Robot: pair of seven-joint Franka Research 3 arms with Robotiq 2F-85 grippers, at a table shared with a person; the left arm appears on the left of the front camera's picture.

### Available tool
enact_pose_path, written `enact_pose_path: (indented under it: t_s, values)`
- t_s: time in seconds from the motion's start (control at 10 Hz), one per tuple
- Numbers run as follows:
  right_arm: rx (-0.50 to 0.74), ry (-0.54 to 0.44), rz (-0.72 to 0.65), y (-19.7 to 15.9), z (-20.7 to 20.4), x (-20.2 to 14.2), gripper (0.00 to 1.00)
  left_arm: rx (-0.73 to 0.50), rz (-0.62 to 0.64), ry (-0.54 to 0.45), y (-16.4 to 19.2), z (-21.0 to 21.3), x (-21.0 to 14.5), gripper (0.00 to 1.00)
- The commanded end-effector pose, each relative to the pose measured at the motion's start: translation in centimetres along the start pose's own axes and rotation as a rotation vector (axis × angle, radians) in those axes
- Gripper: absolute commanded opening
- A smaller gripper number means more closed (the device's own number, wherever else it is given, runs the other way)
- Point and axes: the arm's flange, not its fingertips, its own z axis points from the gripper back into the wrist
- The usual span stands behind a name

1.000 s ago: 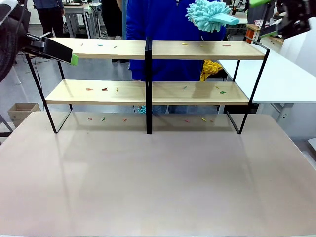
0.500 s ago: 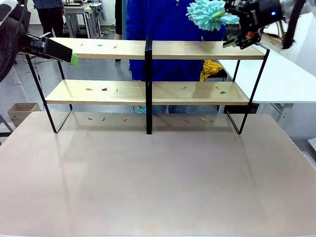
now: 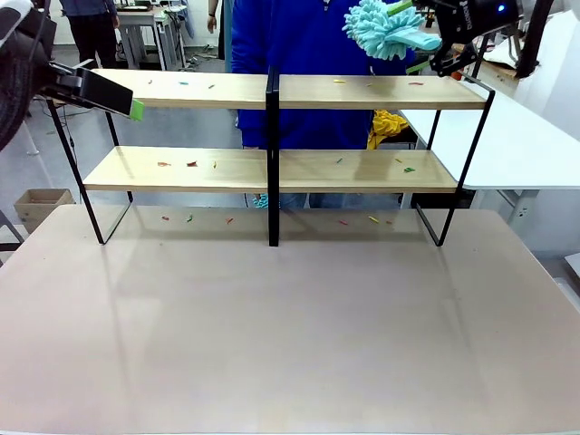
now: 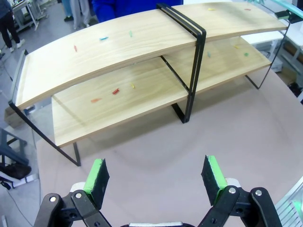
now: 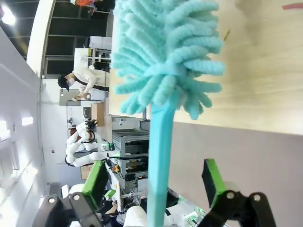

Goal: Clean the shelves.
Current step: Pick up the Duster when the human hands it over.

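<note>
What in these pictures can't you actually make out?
Who holds the duster: front view, handle end blurs into the right gripper.
The handle, lower end: right wrist view, cut by bottom edge.
The scraps on the shelves: front view, too small to identify.

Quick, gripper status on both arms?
Left gripper: open, empty.
Right gripper: open, duster handle between its fingers, not clamped.

Left gripper [image 4: 156,172] high, far left, jaws open; right gripper [image 5: 154,166] high, jaws apart.
</note>
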Motion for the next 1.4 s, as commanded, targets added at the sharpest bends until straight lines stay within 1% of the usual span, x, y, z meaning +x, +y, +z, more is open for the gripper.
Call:
enact_pose_path:
  t_s: [0.0, 0.3, 0.4, 0.5, 0.6, 0.8, 0.9, 1.0, 1.1, 1.3]
  values:
    - [0.077, -0.003, -0.006, -0.53, 0.56, -0.10, 1.00, -0.001, 0.000, -0.001, 0.02, 0.03, 0.00, 1.00]
    - [0.077, -0.027, -0.016, -0.92, 0.70, -0.07, 1.00, -0.001, 0.000, -0.001, 0.02, 0.03, 0.00, 1.00]
    - [0.029, -0.070, -0.018, -0.99, 0.46, -0.10, 0.45, -0.001, 0.000, -0.001, 0.02, 0.03, 0.00, 1.00]
    - [0.025, -0.098, -0.013, -0.84, 0.42, -0.17, 0.41, -0.001, 0.000, -0.001, 0.02, 0.03, 0.00, 1.00]
    - [0.032, -0.103, -0.011, -0.79, 0.46, -0.13, 0.00, -0.001, 0.000, -0.001, 0.02, 0.03, 0.00, 1.00]
    - [0.015, -0.106, -0.014, -0.94, 0.33, -0.16, 0.00, -0.001, 0.000, -0.001, 0.02, 0.03, 0.00, 1.00]
    - [0.012, -0.112, -0.016, -0.99, 0.35, -0.16, 0.13, -0.001, 0.000, -0.001, 0.02, 0.03, 0.00, 1.00]
    - [0.010, -0.117, -0.014, -0.96, 0.42, -0.19, 0.04, -0.001, 0.000, -0.001, 0.02, 0.03, 0.00, 1.00]
    - [0.010, -0.122, -0.011, -0.88, 0.53, -0.22, 0.00, -0.001, 0.000, -0.001, 0.02, 0.03, 0.00, 1.00]
    - [0.014, -0.128, -0.006, -0.86, 0.74, -0.24, 0.00, -0.001, 0.000, -0.001, 0.02, 0.03, 0.00, 1.00]
